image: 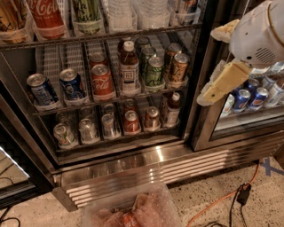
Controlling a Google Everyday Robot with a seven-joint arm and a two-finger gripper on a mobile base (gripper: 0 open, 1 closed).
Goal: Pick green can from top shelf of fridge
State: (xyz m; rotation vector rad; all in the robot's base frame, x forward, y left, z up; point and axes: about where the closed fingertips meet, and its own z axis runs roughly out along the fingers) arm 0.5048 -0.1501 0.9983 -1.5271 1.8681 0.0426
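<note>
Hovering at right of fridge point(155, 165) — gripper point(220, 58) jaws spread, empty; green can point(87, 13) well left, on top shelf point(133, 33).

We see the green can point(86, 13), green with pale whitish markings, beside a red Coca-Cola can point(46, 15) with white script, on the dark wire top shelf point(146, 32). The fridge point(200, 88) is black-framed with a ribbed silver base. The cream-yellow gripper point(224, 80) hangs before its right-hand door.

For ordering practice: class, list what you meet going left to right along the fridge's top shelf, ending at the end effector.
Coca-Cola can, green can, empty clear trays, then, far right and lower, the open end effector.
</note>
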